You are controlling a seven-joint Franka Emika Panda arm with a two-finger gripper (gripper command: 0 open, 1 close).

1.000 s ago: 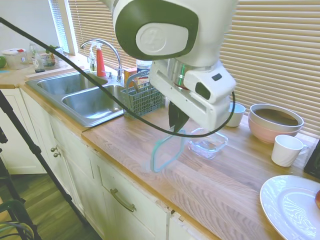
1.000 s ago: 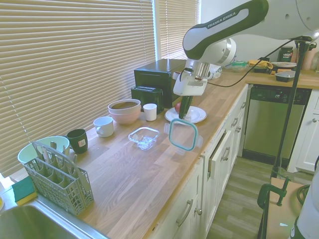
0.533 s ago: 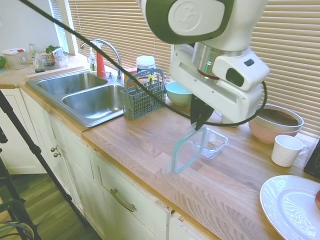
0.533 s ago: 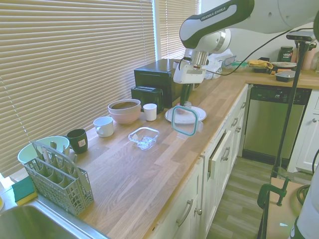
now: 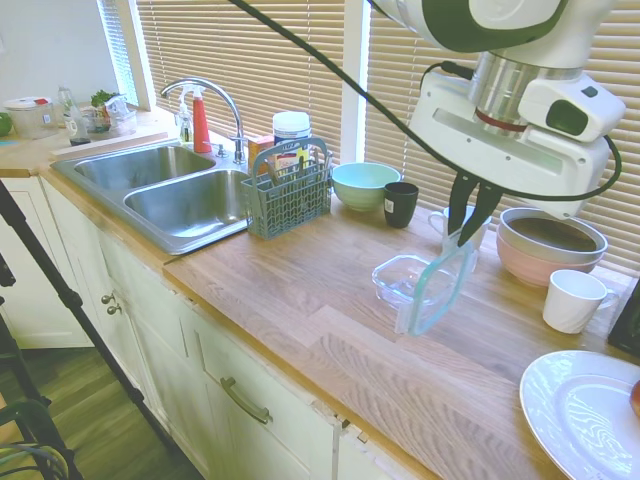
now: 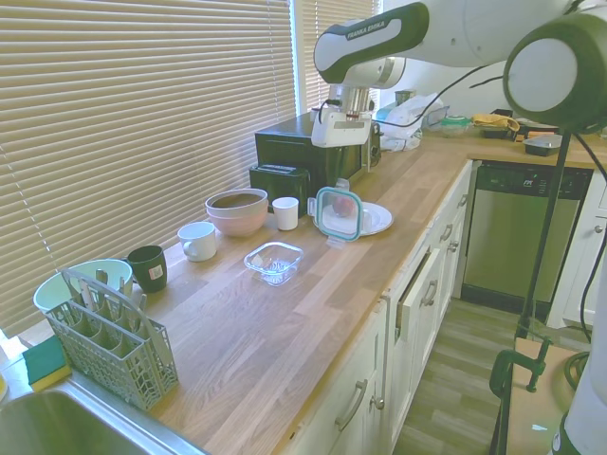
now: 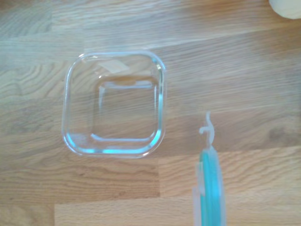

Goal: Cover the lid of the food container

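The lid [image 5: 436, 290], clear with a teal rim seal, hangs on edge above the wooden counter, pinched at its top edge by my gripper [image 5: 469, 222], which is shut on it. The food container [image 5: 405, 279], a small clear square tub, sits open and empty on the counter just beside the lid, on the sink side. From the other side, the lid [image 6: 339, 213] hangs under the gripper [image 6: 340, 187], between the container [image 6: 274, 261] and the white plate. The wrist view looks straight down on the container [image 7: 115, 103], with the lid [image 7: 210, 183] edge-on beside it.
A pink bowl [image 5: 550, 245], a white cup [image 5: 575, 300] and a white plate [image 5: 580, 410] stand close to the lid. A black mug [image 5: 401, 203], teal bowl [image 5: 365, 185], cutlery basket [image 5: 287, 195] and sink [image 5: 170, 190] lie further along. A black toaster [image 6: 285, 180] stands by the blinds.
The gripper has carried the lid from the counter's front edge, on the container's sink side, across to its other side near the bowls.
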